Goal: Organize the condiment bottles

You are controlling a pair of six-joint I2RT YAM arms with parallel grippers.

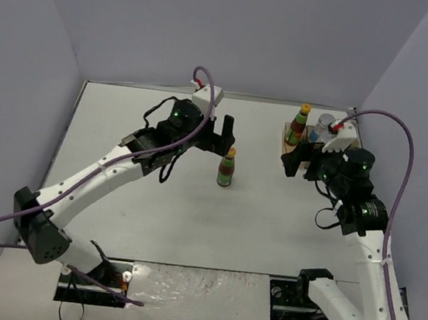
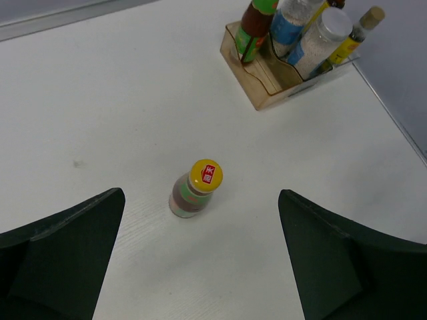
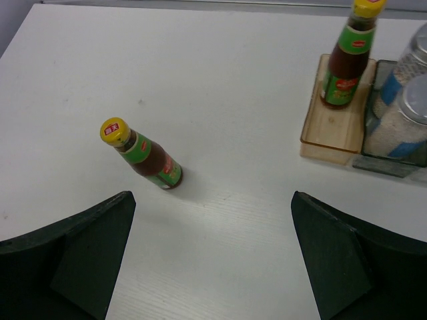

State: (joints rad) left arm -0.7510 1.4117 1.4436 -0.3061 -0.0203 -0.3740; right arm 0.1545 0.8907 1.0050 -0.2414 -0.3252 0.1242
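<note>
One yellow-capped sauce bottle (image 1: 227, 169) stands alone on the counter (image 1: 151, 223), other bottles (image 2: 293, 27) sit in the tray (image 2: 257, 87), and the left tool (image 2: 202, 267) and right tool (image 3: 210, 267) are both spread apart.

Dark bottle in the tray (image 2: 255, 21): cap being cut off by the left wrist view's top edge.
Silver-topped cylinders (image 3: 400, 123): being cropped by the right wrist view's right edge.
Yellow-labelled bottle (image 2: 348, 41): standing beside a cylinder.
Tray (image 1: 288, 138): being partly covered by the right gripper (image 1: 300, 159) from above.
Lone bottle (image 3: 150, 160), label print: appearing too small to read.
</note>
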